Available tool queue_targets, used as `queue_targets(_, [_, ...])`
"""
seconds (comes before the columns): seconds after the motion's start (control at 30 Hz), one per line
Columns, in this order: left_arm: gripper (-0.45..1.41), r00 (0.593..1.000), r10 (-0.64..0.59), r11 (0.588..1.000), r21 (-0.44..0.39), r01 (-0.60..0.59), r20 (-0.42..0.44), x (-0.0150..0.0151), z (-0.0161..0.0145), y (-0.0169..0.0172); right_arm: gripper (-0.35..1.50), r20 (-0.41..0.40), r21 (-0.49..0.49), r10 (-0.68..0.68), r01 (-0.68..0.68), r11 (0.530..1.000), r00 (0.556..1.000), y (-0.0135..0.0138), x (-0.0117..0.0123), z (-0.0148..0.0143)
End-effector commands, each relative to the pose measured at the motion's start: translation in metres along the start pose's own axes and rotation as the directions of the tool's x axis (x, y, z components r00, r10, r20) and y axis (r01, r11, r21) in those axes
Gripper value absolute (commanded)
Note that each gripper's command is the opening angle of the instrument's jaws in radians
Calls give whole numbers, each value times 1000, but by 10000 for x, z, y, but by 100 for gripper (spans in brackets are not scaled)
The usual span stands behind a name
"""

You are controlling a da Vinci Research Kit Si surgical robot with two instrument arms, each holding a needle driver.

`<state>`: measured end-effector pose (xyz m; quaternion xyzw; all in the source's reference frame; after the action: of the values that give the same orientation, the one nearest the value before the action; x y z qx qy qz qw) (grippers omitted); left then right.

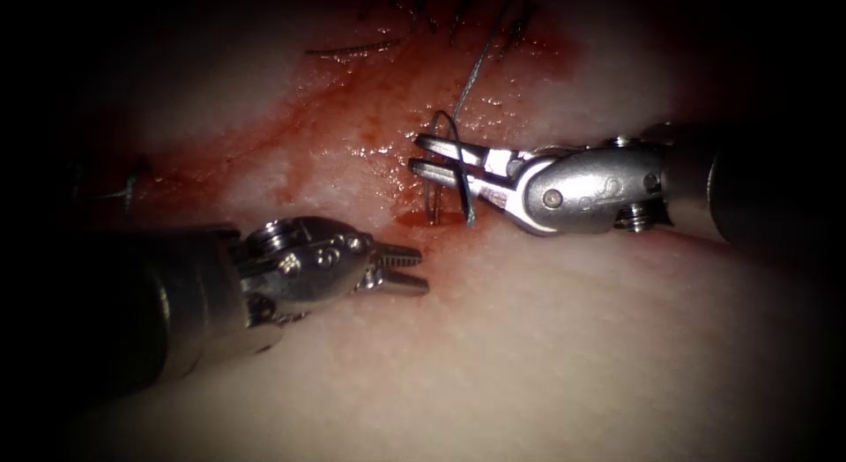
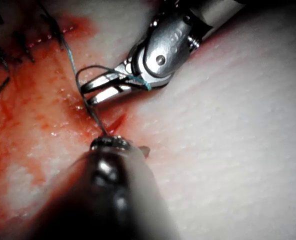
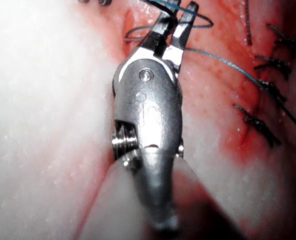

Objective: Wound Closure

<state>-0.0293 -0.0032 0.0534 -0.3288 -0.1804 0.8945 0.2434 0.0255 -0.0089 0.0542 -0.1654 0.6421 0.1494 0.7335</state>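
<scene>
- While it lies low on the tissue (image 1: 546, 339) at the left, the left tool (image 1: 407, 270) has its jaws slightly parted and holds nothing.
- Between the tools, red fluid (image 1: 352, 118) stains the cut (image 1: 423, 219), where thread (image 1: 471, 74) enters the tissue.
- Whether the needle is in sight, I cannot tell.
- At the right, the right tool (image 1: 430, 155) has its jaws parted, with a thread loop draped across them.
- Dark stitches (image 3: 260, 125) lie beyond.
</scene>
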Motion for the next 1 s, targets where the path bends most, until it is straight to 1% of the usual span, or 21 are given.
queue_targets(0.03, [39, 1000, 5, 1000, -1, -5, -4, 1, 11, 1, -35, 7, -6, 14, -14, 1000, 1000, -5, -5, 7])
queue_targets(0.2, [36, 1000, 9, 1000, -22, -10, -15, -3, 26, 10, -35, 28, -31, 69, -68, 997, 997, -4, -6, 8])
queue_targets(0.37, [36, 999, 27, 999, -35, -28, -27, -20, 38, 11, -35, 45, -44, 117, -115, 992, 992, -1, -4, 9])
queue_targets(0.5, [36, 999, 33, 998, -45, -34, -16, -36, 41, 12, -35, 88, -53, 138, -134, 990, 986, 2, -2, 10])
queue_targets(0.63, [36, 999, 34, 998, -45, -34, -14, -48, 40, 13, -35, 114, -48, 150, -145, 988, 982, 3, -6, 10])
queue_targets(0.83, [34, 999, 32, 998, -51, -33, -15, -52, 40, 15, -35, 139, -53, 187, -181, 982, 973, 3, -7, 11])
queue_targets(1.0, [32, 999, 32, 998, -55, -33, -18, -51, 45, 17, -35, 149, -71, 244, -236, 969, 958, 2, -6, 15])
